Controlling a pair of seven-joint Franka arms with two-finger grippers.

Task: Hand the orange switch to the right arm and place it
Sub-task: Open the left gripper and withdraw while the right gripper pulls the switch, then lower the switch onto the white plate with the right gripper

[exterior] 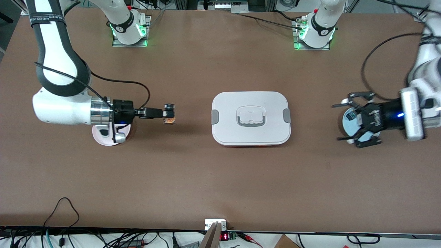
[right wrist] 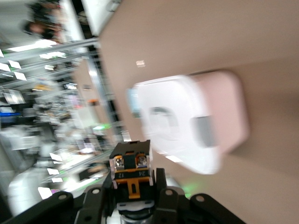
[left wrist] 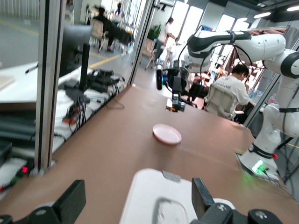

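in the front view there's that white lidded box (exterior: 250, 119), sitting mid-tabletop (exterior: 206, 179) between the two arms. looks like the handover part is already done: the orange switch (exterior: 169, 120) is clamped in the right claw (exterior: 168, 115), up in the air over bare tabletop between the box and the pink plate (exterior: 103, 139) at the right arm's end. the right wrist view shows it nicely, black-and-orange block pinched between the fingers (right wrist: 161, 184), box blurry past it.

left claw (exterior: 348, 119) is wide apart, holding nothing, hovering over a round white disc (exterior: 349, 120) at the left arm's end. that arm is moving fast.

so i'd say we're in the place step now. where it's meant to land isn't obvious; my guess is the pink plate, which sits partly under the right arm's wrist. next move probably needs the right arm to carry the switch over the spot, lower gently, then let go without tipping such a tiny part.
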